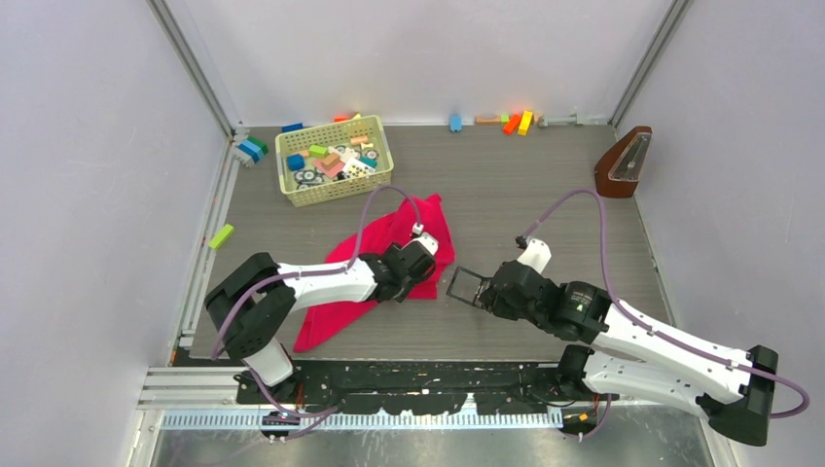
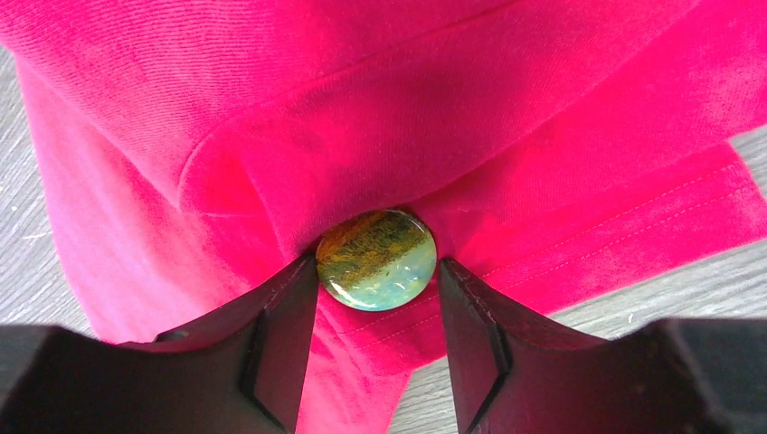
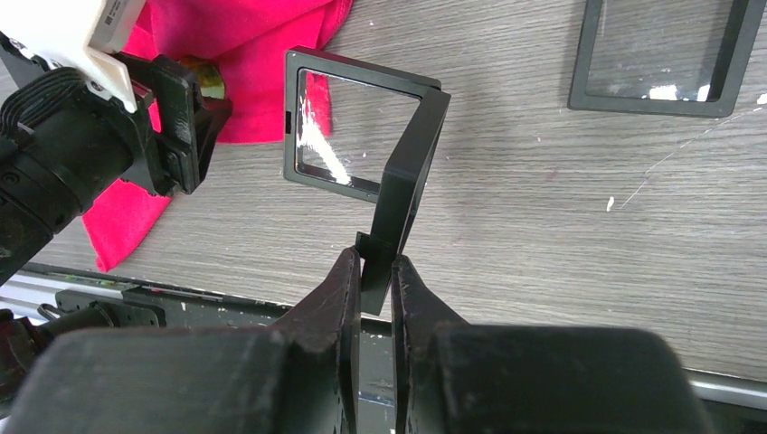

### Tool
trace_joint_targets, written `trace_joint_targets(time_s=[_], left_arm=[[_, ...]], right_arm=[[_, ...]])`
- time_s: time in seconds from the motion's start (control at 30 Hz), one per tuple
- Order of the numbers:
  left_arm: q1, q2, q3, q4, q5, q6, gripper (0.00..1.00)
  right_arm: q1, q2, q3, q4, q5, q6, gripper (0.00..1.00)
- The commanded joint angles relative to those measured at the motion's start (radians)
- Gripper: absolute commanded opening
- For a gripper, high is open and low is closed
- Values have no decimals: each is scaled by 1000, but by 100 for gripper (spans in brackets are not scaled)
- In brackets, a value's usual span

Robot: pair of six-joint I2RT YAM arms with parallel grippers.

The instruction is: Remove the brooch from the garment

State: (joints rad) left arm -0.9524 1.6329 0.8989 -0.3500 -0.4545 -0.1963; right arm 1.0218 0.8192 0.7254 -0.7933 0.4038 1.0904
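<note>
Grey surface [image 1: 545, 195], pink garment [image 2: 407, 108] crumpled toward near-left edge. Brooch [image 2: 377, 259] on its fold, bracketed by left end effector [image 2: 378, 271], jaws half-open just beside rim, no grip. Right end effector [image 3: 375, 271] clamped on open black tray [image 3: 411, 172] held alongside, probably to receive it.

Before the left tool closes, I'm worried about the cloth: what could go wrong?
The left tool flanks the brooch with the garment bunched behind; closing could pinch cloth and drag it. The right tool grips the black tray by one thin edge; it might twist or slip.
</note>
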Motion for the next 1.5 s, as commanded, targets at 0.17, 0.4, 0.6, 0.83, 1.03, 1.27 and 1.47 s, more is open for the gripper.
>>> trace_joint_targets(time_s=[0.17,0.4,0.6,0.83,1.03,1.27,1.47], left_arm=[[-3,-143,-60,72,-40,-29,47],[13,-349,-190,221,106,-14,46],[23,-452,-260,343,341,12,45],[24,-461,-321,525,634,41,43],[20,-408,-418,801,764,74,37],[1,-348,-446,906,758,116,34],[-24,-314,-446,929,715,162,33]], right_arm=[[-10,-13,-2,29,4,-9,2],[-18,44,30,30,-11,-29,3],[-26,114,60,59,-44,-61,3],[-38,222,101,97,-131,-88,2],[-40,280,105,138,-227,-96,2],[-40,306,90,186,-292,-96,2],[-40,323,87,198,-314,-101,2]])
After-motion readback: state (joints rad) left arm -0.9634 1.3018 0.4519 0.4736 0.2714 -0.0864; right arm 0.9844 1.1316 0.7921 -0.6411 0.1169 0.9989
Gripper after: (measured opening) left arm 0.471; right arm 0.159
